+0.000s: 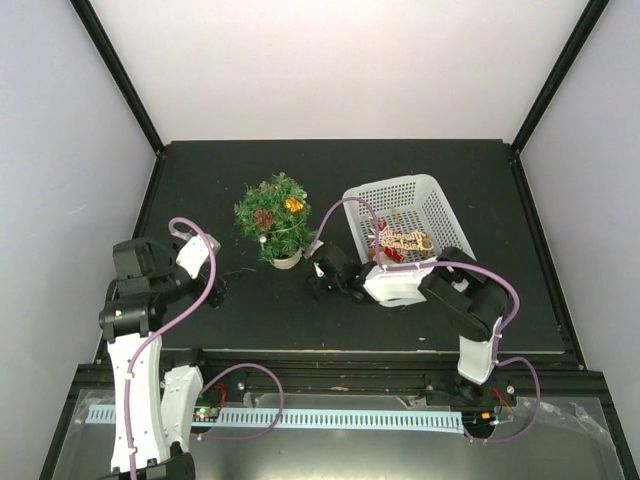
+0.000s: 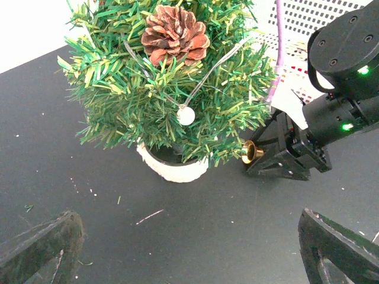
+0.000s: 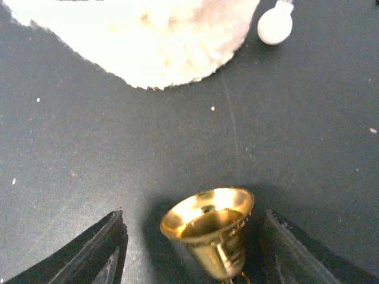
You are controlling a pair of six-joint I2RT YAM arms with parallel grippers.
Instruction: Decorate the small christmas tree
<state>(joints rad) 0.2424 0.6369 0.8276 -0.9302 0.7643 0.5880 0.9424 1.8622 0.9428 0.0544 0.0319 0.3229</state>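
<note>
My right gripper (image 3: 193, 219) has its jaws partly apart around a small shiny gold metal bell (image 2: 251, 152); I cannot tell if it grips. Just ahead stands the small bushy green christmas tree (image 2: 172, 89), upright in its round white pot (image 3: 148, 41). My left gripper (image 2: 188, 216), wide and empty, sits farther from it.

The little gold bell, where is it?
In the right wrist view the gold bell sits between the right gripper's fingers, beside the small christmas tree's white pot.

Top external looks down from 6 o'clock, far. Left wrist faces the small christmas tree (image 2: 172, 100) near; right wrist, closer, shares its white pot (image 3: 142, 41) and gold bell (image 3: 207, 228).
</note>
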